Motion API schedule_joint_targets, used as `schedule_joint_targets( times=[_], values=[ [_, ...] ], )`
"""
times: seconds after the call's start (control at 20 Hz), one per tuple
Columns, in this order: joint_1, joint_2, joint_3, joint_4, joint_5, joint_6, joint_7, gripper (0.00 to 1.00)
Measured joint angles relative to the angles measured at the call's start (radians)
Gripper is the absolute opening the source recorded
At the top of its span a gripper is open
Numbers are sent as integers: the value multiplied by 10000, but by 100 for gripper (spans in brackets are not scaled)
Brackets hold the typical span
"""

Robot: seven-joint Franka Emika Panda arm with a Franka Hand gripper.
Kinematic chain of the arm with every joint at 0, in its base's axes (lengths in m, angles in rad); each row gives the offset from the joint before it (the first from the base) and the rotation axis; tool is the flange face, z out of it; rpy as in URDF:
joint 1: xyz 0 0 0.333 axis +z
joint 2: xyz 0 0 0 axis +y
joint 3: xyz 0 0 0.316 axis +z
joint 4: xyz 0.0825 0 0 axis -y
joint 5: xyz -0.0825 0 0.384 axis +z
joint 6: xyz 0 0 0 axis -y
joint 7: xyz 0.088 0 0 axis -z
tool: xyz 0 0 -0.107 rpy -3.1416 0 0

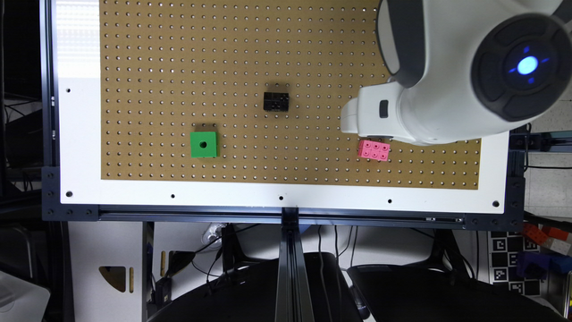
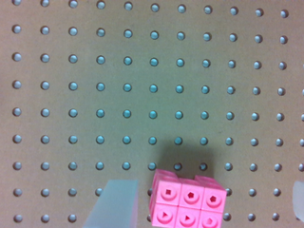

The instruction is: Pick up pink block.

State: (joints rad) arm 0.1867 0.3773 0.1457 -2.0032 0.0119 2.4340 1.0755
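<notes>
where the brown pegboard covers the white table, the white robot arm reaches in from the exterior view's right, its wrist hanging over the board's near right part. the gripper stands wide: in the wrist view one pale finger shows just beside the pink block, and a sliver of the other finger sits well apart on the block's far side, neither touching it. the green cube lies toward the exterior view's left, the black holed block near the middle. the pink block rests flat on the board, holes up, just below the wrist in the exterior view.
</notes>
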Motion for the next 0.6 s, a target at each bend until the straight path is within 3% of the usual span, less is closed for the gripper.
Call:
schedule_joint_targets(
  times=[0.35, 0.6],
  values=[
    [-46, 580, -12, 767, -46, 48, 0, 100],
    [-46, 862, -19, 883, -58, 113, 0, 100]
  ],
)
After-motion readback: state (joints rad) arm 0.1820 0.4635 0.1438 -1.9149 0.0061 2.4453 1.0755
